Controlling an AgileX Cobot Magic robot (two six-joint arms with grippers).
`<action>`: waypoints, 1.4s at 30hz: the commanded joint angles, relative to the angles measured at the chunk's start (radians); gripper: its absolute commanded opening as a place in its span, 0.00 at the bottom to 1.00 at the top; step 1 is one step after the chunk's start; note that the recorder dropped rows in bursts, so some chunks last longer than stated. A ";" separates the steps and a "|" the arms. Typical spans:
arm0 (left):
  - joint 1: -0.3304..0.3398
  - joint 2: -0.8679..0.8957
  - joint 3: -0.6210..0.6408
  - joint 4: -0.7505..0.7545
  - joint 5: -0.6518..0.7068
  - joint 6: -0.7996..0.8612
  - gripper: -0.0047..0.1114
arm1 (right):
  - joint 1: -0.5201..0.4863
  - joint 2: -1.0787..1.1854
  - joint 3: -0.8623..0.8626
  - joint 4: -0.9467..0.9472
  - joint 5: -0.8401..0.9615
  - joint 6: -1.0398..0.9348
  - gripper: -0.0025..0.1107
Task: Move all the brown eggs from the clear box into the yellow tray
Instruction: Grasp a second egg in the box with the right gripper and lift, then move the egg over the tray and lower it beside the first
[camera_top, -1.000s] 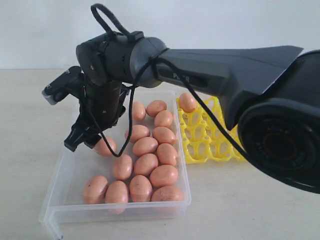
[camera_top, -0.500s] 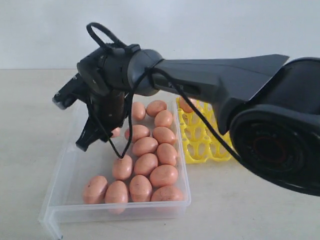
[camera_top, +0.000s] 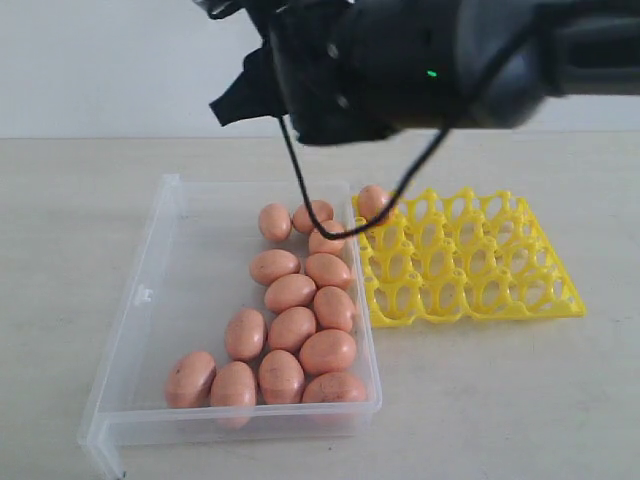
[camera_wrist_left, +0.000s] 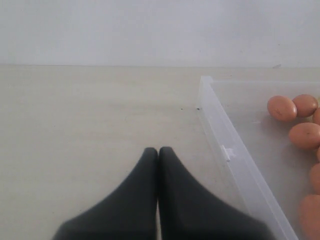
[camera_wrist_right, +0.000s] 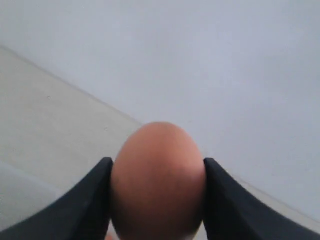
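Right tool (camera_wrist_right: 157, 166) has risen clear of the transparent plastic box (camera_top: 150, 290), clamping one smooth brown egg (camera_wrist_right: 157, 192); fourteen eggs (camera_top: 292, 328) lie boxed, a lone egg (camera_top: 375, 203) in the yellow openwork tray (camera_top: 480, 292); left tool (camera_wrist_left: 158, 150) pressed closed, empty.

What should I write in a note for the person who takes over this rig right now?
Right gripper: jaws shut on an egg, held high above the table.
Left gripper: jaws shut, empty, well above the table beside the box.
Done: one egg sits in the tray, in the far corner cup next to the box.
Left: set the held egg in a free cup, then move the fourteen or so eggs lying in the box.
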 joint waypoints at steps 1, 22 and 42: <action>-0.006 -0.001 0.003 -0.003 -0.003 -0.001 0.00 | -0.014 -0.120 0.234 -0.262 0.114 0.309 0.02; -0.006 -0.001 0.003 -0.003 -0.003 -0.001 0.00 | -0.859 -0.149 0.232 -0.262 -0.554 0.314 0.02; -0.006 -0.001 0.003 -0.003 -0.003 -0.001 0.00 | -1.045 -0.080 0.141 0.144 -1.866 0.024 0.02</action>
